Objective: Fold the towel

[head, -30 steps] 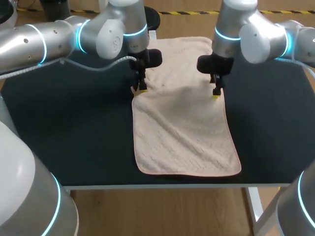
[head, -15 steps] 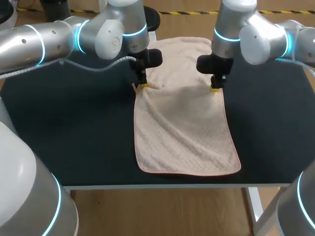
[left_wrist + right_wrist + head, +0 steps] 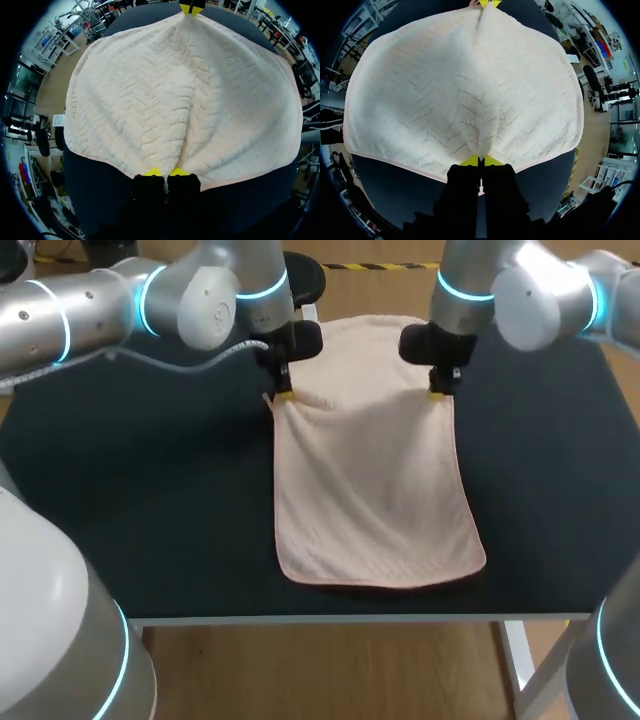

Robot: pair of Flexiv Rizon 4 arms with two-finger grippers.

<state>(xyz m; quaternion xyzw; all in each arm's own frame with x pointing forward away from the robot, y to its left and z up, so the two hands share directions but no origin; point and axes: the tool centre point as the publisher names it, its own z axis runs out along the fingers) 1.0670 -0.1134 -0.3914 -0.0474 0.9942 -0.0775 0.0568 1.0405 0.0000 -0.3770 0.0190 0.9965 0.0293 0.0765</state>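
Now, left hand and right hand pinch the towel — both sides.

A dark, matte tabletop fills most of the head view, stretching out to both sides and back to its far edge. Its front edge shows as a thin pale strip. Below the near right corner, a white table leg slants downward. Both wrist views show the same dark surface.
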